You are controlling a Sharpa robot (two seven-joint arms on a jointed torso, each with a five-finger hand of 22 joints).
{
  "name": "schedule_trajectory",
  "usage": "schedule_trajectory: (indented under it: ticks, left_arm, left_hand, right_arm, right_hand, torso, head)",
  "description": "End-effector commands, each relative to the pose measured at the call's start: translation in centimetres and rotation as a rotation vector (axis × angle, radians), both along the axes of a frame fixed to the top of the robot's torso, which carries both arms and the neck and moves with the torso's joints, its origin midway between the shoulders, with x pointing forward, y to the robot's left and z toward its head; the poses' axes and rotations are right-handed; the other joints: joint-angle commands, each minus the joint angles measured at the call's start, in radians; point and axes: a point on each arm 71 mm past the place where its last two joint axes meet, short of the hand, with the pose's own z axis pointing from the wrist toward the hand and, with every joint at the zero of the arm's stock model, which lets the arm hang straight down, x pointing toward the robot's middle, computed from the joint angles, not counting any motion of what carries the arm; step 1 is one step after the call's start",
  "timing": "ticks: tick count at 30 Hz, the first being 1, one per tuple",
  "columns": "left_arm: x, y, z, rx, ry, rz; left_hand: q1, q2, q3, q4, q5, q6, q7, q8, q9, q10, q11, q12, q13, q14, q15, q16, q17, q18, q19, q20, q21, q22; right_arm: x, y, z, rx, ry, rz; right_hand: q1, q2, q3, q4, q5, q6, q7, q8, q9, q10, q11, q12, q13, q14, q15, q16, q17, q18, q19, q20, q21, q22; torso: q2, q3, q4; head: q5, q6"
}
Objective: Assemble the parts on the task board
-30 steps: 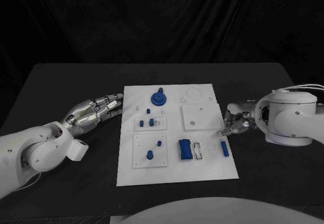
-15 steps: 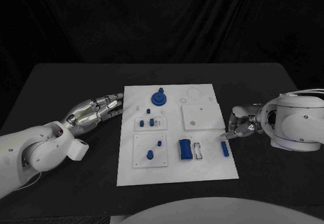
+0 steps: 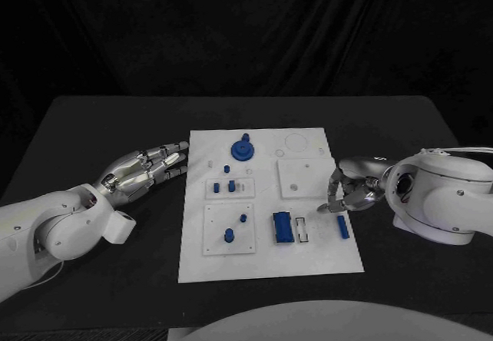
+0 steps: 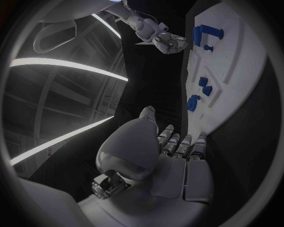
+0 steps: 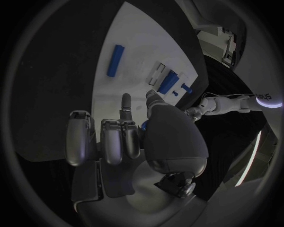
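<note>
The white task board (image 3: 268,258) lies in the middle of the black table. On it are a round blue knob (image 3: 242,148), short blue pegs (image 3: 231,187), a blue block (image 3: 282,226) and a blue rod (image 3: 342,225). My left hand (image 3: 147,172) is open, its fingers stretched out just off the board's left edge. My right hand (image 3: 347,190) hovers over the board's right edge, just behind the rod (image 5: 114,60). One of its fingers (image 5: 125,101) points out beside the thumb and the others are curled. A blue speck shows by the thumb; whether it is held I cannot tell.
A square white plate (image 3: 308,176) with a hole sits under my right hand's fingertips. A lower-left plate (image 3: 214,245) carries two pegs. Bare black table lies on both sides of the board. The left wrist view shows the board (image 4: 236,94) and my right hand (image 4: 168,41) beyond it.
My right hand has moved slightly left over the board's right edge. The left hand and the parts have not moved.
</note>
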Motion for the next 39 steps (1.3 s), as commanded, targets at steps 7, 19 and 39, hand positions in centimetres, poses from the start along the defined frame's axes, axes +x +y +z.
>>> schedule_trajectory:
  ticks: [7,19,39]
  left_arm:
    - [-0.1,-0.1,0.1,-0.016,-0.002,-0.006]
    - [-0.1,0.0,0.0,-0.016,0.001,-0.007]
    - [-0.2,0.0,-0.1,-0.016,0.004,-0.009]
  left_hand:
    - [0.008,0.000,0.004,-0.002,0.007,0.001,0.005,0.003,0.001,0.005,0.010,0.007,0.002,0.002,-0.003,0.006,0.001,-0.010,0.007,-0.003,0.006,0.000]
    - [0.010,0.000,0.005,-0.003,0.008,0.001,0.006,0.003,0.001,0.007,0.013,0.007,0.002,0.003,-0.003,0.007,0.001,-0.010,0.007,-0.003,0.006,0.001]
    - [0.011,0.001,0.007,-0.004,0.010,0.000,0.007,0.003,0.001,0.006,0.015,0.007,0.002,0.002,-0.003,0.007,0.001,-0.010,0.007,-0.003,0.006,0.000]
  right_arm:
    - [-0.8,2.7,-0.8,0.097,-0.157,0.136]
    - [-1.9,4.4,-2.3,0.115,-0.156,0.221]
    - [-1.7,5.4,-3.1,0.108,-0.140,0.242]
  right_hand:
    - [-0.006,-0.024,-0.005,0.007,-0.055,-0.115,-0.022,0.218,0.272,0.103,-0.025,0.003,0.263,0.100,-0.017,0.003,0.238,-0.011,0.029,-0.013,-0.003,0.206]
    - [-0.058,-0.073,-0.051,0.011,-0.106,-0.140,-0.040,0.298,0.384,0.103,-0.041,0.003,0.263,0.099,-0.029,0.002,0.235,-0.010,0.028,-0.024,-0.006,0.205]
    - [-0.045,-0.036,-0.050,0.008,-0.066,-0.172,-0.053,0.369,0.509,0.103,-0.052,0.003,0.263,0.097,-0.039,-0.002,0.223,-0.008,0.023,-0.034,-0.018,0.201]
  torso:
    - [0.000,0.0002,0.0003]
    - [0.000,0.0001,-0.0004]
    - [0.000,-0.0003,0.0006]
  head:
    - [0.005,0.000]
    - [0.008,0.000]
    - [0.009,0.000]
